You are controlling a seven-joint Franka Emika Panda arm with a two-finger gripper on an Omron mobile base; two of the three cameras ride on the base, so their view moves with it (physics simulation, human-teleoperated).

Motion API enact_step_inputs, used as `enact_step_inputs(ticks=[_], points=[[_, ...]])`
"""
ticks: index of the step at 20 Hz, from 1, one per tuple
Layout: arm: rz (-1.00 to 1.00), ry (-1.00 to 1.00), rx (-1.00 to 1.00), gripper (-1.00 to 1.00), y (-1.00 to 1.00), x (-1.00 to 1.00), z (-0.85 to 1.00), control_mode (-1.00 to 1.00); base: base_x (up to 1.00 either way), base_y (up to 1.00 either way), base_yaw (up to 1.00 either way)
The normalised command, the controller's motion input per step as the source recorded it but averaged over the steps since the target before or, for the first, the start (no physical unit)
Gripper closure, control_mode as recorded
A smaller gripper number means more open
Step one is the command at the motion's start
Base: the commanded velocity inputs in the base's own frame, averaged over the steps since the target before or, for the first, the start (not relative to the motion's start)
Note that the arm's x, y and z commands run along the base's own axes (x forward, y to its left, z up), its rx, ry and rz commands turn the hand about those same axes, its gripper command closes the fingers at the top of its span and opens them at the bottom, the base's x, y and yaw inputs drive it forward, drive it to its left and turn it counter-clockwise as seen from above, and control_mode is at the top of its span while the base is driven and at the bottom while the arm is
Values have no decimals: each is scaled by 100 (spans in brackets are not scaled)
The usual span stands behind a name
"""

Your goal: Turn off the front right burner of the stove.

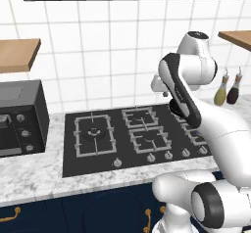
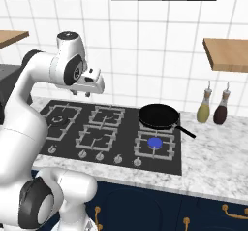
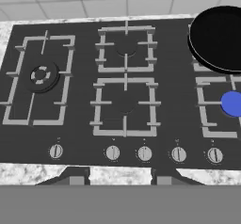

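Meanwhile, the claw (image 2: 88,94) is hovering open and empty above the stove (image 2: 58,147), its front right burner (image 2: 155,143) glowing blue.

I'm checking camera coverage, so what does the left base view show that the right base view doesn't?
Left base view: a boxy black countertop oven left of the cooktop. Right base view: a round black frying pan on the back right grate and the blue flame of the small square front right burner. Both: the flat black glass stove, its silver knobs and two bottles.
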Motion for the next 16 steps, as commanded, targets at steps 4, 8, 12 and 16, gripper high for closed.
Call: enact_step_inputs(ticks=[4, 8, 12, 16], points=[[0, 0, 0, -100, 0, -8, -1, -100, 0, 0, 0], [0, 0, 0, -100, -9, -26, -2, -100, 0, 0, 0], [0, 0, 0, -100, -27, -31, -11, -100, 0, 0, 0], [-1, 0, 0, -100, -33, -24, -24, -100, 0, 0, 0]])
